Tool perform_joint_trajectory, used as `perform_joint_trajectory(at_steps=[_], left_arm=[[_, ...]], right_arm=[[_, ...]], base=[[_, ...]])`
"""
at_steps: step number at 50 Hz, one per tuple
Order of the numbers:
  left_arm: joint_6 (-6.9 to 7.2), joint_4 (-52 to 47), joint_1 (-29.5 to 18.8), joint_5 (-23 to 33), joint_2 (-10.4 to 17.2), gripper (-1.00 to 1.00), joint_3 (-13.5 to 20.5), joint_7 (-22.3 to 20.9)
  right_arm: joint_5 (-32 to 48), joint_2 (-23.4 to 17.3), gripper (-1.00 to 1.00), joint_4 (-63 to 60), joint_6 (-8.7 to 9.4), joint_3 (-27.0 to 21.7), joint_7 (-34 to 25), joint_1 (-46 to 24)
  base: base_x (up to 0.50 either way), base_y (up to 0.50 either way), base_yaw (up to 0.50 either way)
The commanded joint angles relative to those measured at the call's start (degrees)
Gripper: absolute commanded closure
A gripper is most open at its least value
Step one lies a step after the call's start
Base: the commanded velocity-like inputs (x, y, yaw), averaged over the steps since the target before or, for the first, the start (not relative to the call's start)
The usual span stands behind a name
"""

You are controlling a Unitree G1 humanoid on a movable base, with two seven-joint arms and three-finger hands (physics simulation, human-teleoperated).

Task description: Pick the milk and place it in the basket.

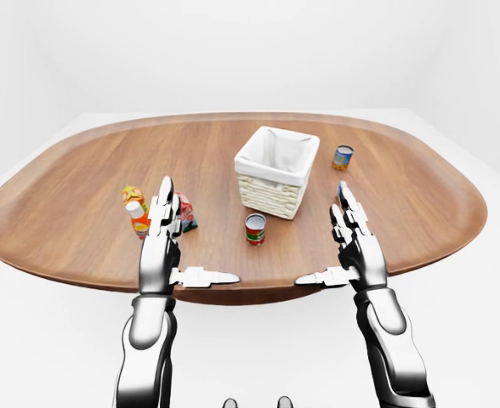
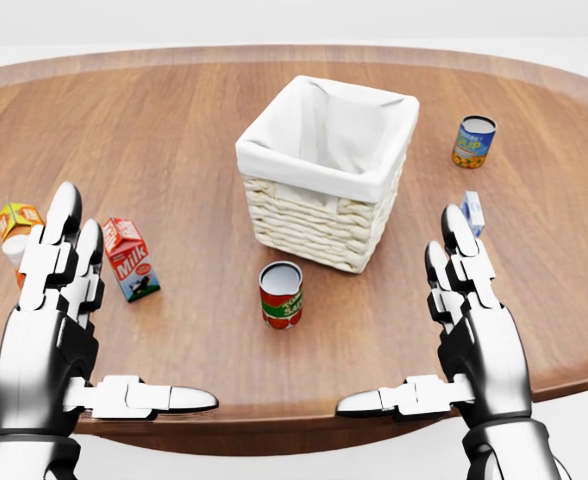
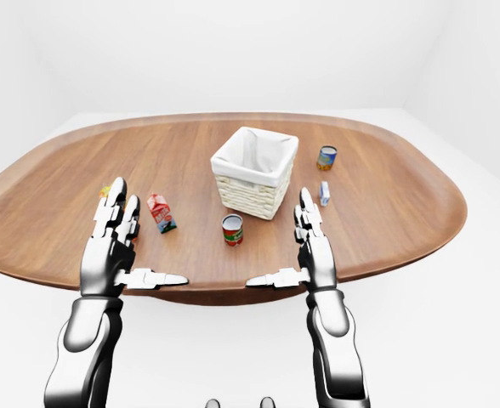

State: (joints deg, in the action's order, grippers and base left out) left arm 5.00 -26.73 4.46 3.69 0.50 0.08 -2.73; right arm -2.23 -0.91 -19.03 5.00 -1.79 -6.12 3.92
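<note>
Head view: both hands hover over the table's (image 2: 174,120) near edge, left hand (image 2: 59,320) and right hand (image 2: 474,325) with fingers spread apart, holding nothing; bare wood lies between them up to the red can (image 2: 281,295). Milk (image 2: 129,258), labelled "Milk", stands just beside the left fingers, left of the basket (image 2: 324,175). Right-eye view shows the small blue carton (image 3: 324,193) whole; left-eye view shows it partly, above the fingertips of the right hand.

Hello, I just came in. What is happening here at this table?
A humanoid robot stands at a wooden table with both hands open and held out, holding nothing. The left hand is close to the milk carton, which stands upright and untouched. The right hand hovers at the table's near edge. The white-lined basket sits mid-table with nothing visible inside, and a tomato can stands just below it in the head view.
</note>
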Motion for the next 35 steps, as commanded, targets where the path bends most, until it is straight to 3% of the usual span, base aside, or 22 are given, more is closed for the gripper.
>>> perform_joint_trajectory(at_steps=[1, 35], left_arm=[[0.0, -0.7, 0.0, -0.1, 0.0, -1.0, 0.2, -0.3], [0.0, -2.9, 0.3, 0.2, 0.0, -1.0, 0.0, -0.6]], right_arm=[[-0.2, 0.0, -1.0, -0.9, 0.0, 0.0, -0.1, 0.2], [-0.1, 0.0, -1.0, -2.4, 0.0, 0.5, -0.6, 0.4]], base=[[0.23, 0.0, 0.0], [0.23, 0.0, 0.0]])
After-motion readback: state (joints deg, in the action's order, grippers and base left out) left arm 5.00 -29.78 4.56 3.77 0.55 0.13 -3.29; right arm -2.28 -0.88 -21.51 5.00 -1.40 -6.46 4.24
